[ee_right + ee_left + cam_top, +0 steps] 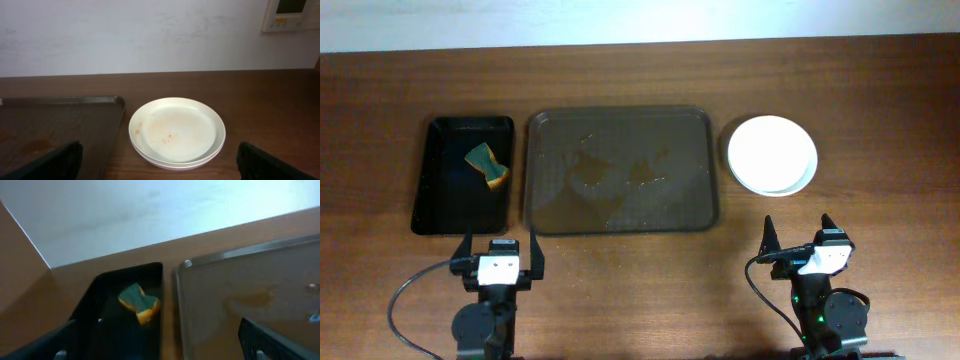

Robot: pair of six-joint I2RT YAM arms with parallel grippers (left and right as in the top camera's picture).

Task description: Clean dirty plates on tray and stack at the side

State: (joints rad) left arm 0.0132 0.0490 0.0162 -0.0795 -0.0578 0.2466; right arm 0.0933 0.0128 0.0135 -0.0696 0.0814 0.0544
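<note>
left gripper (502,238): near edge of the table (640,70), left side. jaws spread fully wide, released, nothing between them and nothing touched. fingers (260,340) point toward the far edge. the arm is folded back at its base, the wrist level and low over the table.

right gripper (798,222): near edge, right side. jaws likewise spread wide, released, empty. fingers (50,162) point far, angled slightly left. the arm is folded back at its base.

brown tray (560,140): centre of the table, beyond both grippers. no plate lies on it; wet patches and streaks show on its floor.

plates (772,153): stacked on the table just right of the brown tray, directly beyond the right gripper. the right wrist view shows at least two rims; the exact count cannot be told. the top plate (176,131) carries faint orange specks.

black tray (420,190): left of the brown tray, just beside it, beyond the left gripper. a green and yellow sponge (487,165) lies in its far half.
</note>
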